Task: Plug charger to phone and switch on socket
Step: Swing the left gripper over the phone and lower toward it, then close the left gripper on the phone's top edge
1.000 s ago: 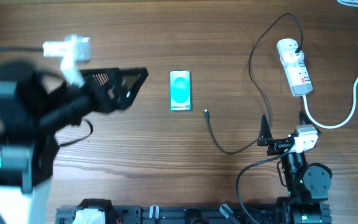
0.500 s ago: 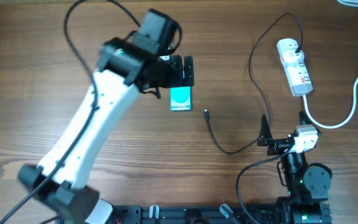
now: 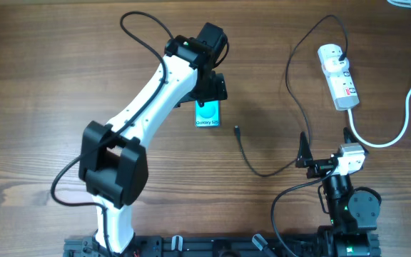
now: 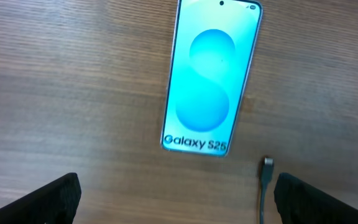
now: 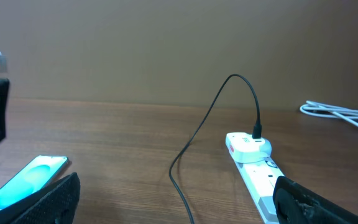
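The phone (image 3: 207,116) lies flat at mid-table, its screen lit cyan with "Galaxy S25", and shows in the upper middle of the left wrist view (image 4: 210,81). My left gripper (image 3: 212,93) hovers over the phone's far end, open and empty (image 4: 179,208). The charger's black plug tip (image 3: 237,130) lies loose right of the phone and also shows in the left wrist view (image 4: 267,169). Its thin cable (image 3: 291,78) runs to the white socket (image 3: 337,77) at the far right. My right gripper (image 3: 325,146) is open and empty, near the front right. Its wrist view shows the socket (image 5: 260,171), the cable (image 5: 191,146) and the phone (image 5: 23,183).
The socket's thick white cord (image 3: 405,107) loops along the right edge of the table. The charger cable curves across the wood in front of my right gripper. The left arm (image 3: 141,114) spans the table's left half.
My left arm has swung from the far left across to the phone and now hangs over it. The right arm, phone, cable and socket have not moved.
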`<state>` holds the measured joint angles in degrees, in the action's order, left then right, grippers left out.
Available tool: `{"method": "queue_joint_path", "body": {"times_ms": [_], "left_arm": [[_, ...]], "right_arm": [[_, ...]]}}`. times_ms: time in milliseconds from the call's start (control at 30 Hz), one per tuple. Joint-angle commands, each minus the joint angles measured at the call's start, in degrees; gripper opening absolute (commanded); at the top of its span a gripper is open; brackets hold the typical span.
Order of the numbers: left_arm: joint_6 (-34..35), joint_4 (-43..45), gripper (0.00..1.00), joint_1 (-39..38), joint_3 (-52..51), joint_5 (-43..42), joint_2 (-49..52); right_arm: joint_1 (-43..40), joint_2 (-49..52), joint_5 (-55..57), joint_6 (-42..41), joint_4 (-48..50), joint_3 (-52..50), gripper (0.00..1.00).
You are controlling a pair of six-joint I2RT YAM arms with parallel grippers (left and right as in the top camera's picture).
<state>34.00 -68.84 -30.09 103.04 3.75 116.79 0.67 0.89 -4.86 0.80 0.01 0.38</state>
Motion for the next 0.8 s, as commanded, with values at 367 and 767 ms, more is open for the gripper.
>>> {"method": "queue_joint_path", "body": {"times_ms": [367, 767], "left_arm": [[-7.0, 8.9, 1.00, -0.5, 0.0, -3.7, 7.0], [-7.0, 11.5, 1.00, -0.3, 0.0, -3.6, 10.5]], "right_arm": [[0.3, -0.2, 0.6, 0.6, 0.1, -0.1, 1.00], [0.3, -0.2, 0.6, 0.6, 0.1, -0.1, 1.00]]}}
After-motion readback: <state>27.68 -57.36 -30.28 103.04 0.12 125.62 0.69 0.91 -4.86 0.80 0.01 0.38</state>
